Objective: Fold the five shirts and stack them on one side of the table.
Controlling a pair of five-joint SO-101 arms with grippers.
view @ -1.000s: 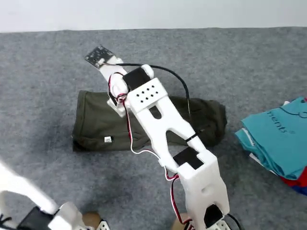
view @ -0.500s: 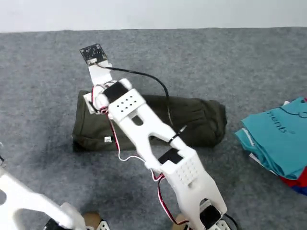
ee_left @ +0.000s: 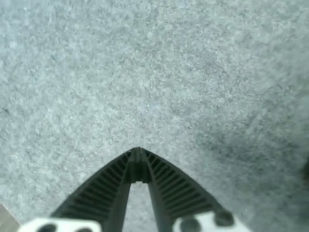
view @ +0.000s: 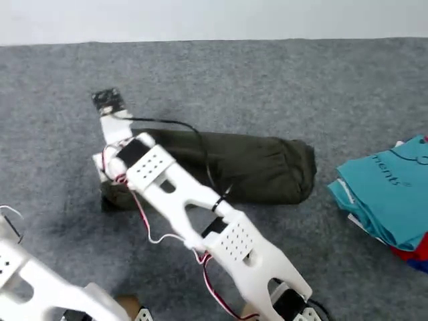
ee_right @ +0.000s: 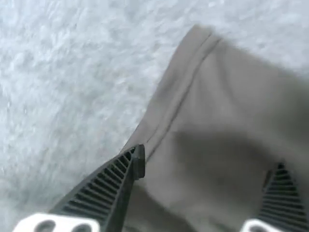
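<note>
Gaping right gripper (ee_right: 209, 162) spans olive shirt (ee_right: 231, 111) edge beside bare carpet (ee_right: 63, 72).

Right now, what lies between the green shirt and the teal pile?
Only bare carpet separates the shirt and the pile, in the high view.

This is looking like a robotics test bench, not a home. A grey carpet-like felt covering (view: 321, 73) is lying over the whole table. A plain white wall (view: 214, 20) is running along its far edge. A white plastic arm with exposed wiring (view: 234, 244) is carrying a bare dark circuit board (view: 107, 100), and a second white plastic arm (view: 33, 281) is standing at the near left corner.
</note>
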